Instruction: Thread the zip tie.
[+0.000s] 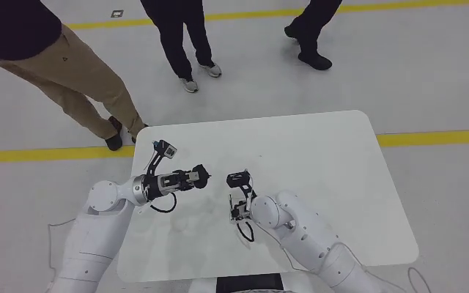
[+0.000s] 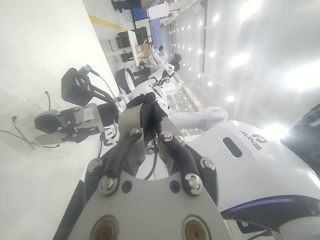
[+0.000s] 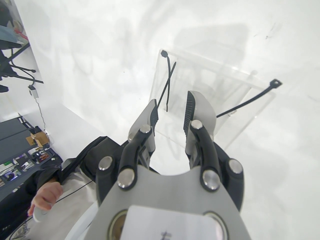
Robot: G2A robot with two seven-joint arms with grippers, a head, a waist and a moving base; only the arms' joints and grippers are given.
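**A:** Right claw (image 3: 172,103) hangs over the clear tray (image 3: 205,61), fingers spread apart, nothing between them. One fingertip (image 3: 153,107) sits just beside the tail of a tie.

**B:** And the left claw (image 2: 150,111)?

**A:** Fingers pressed together, held up off the table (image 1: 322,168), a little way from the tray. I can't see anything pinched in it.

**B:** So how far along are we?

**A:** Right at the start, I'd say. Every tie I can see lies loose in the tray, and no tail is through a head. Picking one up, steadying the head and feeding the tail through are all left to do.

**B:** How do they lie?

**A:** The crossed zip ties (image 3: 170,76) make a narrow X against one tray wall. Their long axes run roughly along the claw's line of reach. One has its head at the far corner and its tail end toward the claw. The other's near end almost touches that fingertip.

**B:** And the odd one out?

**A:** The third zip tie (image 3: 250,98) leans on the opposite side. Its head pokes out past the rim, pointing away from the claw, and the strap slants back down into the tray.
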